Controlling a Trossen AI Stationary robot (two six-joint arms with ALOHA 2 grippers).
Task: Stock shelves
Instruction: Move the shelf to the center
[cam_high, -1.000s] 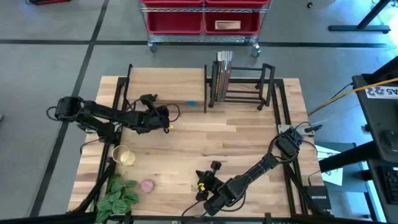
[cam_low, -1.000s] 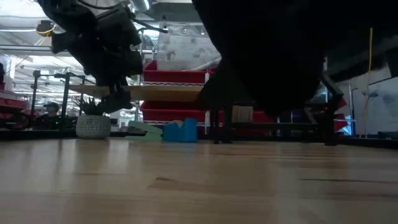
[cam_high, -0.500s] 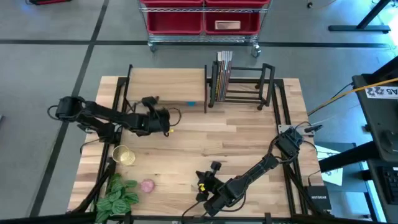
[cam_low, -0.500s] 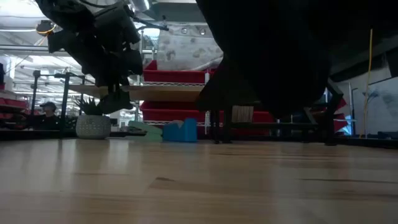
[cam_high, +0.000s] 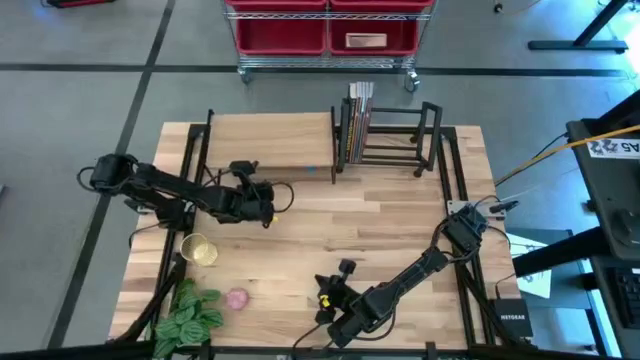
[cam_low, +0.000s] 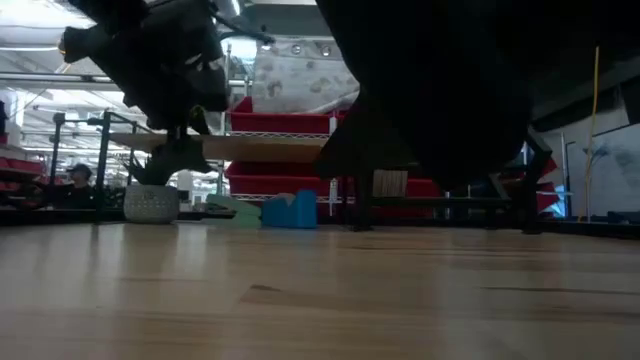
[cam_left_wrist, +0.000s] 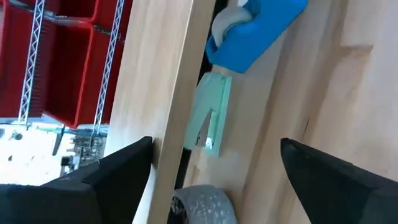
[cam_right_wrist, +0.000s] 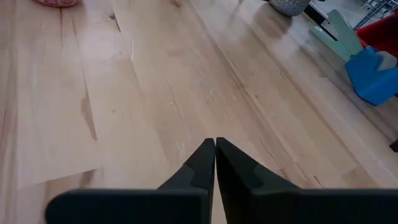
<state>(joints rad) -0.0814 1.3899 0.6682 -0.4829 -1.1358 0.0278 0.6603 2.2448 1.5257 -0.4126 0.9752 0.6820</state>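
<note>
Your left gripper (cam_left_wrist: 214, 180) hangs spread and empty before the wood-topped shelf (cam_high: 268, 140), facing the green stapler (cam_left_wrist: 210, 118) and blue tape dispenser (cam_left_wrist: 255, 28) beneath it. Next you likely fetch another item. The right gripper (cam_right_wrist: 215, 163) waits closed above the worktop (cam_high: 380, 220).

Illumination is even and bright in the high view, with the table (cam_high: 330, 225) showing only soft, faint shadows beneath the arms. In the low view, backlight from ceiling fixtures at 11 to 12 o'clock leaves a large dark mass at 1 o'clock in silhouette, detail lost; the near tabletop is defocused. The left wrist view is soft throughout. The right wrist view shows mild sheen on the wood toward 12 o'clock.
</note>
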